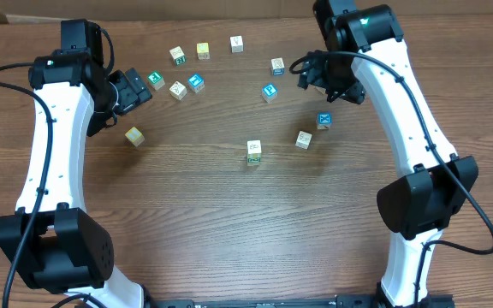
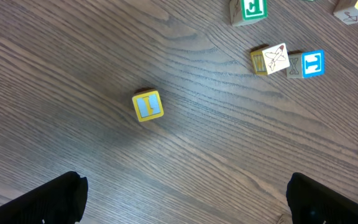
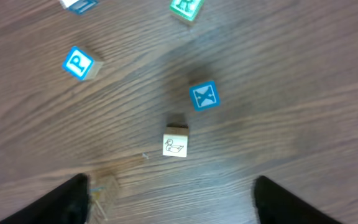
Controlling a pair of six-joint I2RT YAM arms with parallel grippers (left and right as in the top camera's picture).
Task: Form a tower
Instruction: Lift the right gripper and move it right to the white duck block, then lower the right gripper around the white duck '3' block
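**Tower at mid-table; both arms raised, both grippers empty.**
The tower stands on the table, nearest the arm bases, with nothing touching it. Just right of it lies a pale duck cube, and beyond that a blue X cube. Well to the tower's left lies a yellow cube. Farther back on that side, the left arm bends inward, and the left gripper is spread fully with nothing between its fingers. Farther back and to the tower's right, the right arm angles inward, and the right gripper is spread wide and holds nothing.
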